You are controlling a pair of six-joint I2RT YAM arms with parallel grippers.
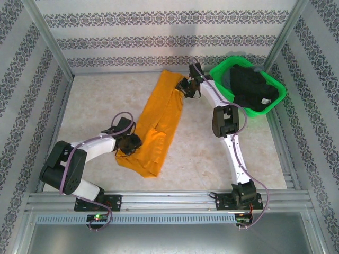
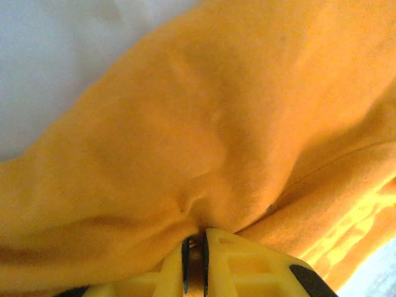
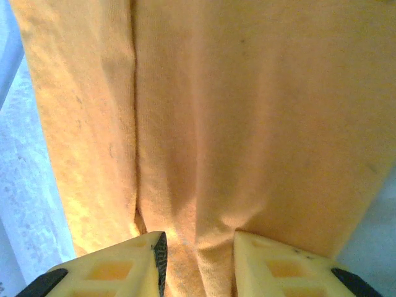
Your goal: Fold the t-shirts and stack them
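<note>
The bright orange t-shirt lies on the table as a long narrow strip running from far middle to near left. My left gripper is at the strip's near left edge. In the left wrist view it is shut on a pinch of orange cloth. My right gripper is at the strip's far right edge. In the right wrist view it stands open, with a ridge of orange cloth lying between the spread fingers. Black t-shirts lie heaped in the basket.
The green plastic basket stands at the far right, close behind the right arm's wrist. Patterned walls enclose the pale table on three sides. A metal rail runs along the near edge.
</note>
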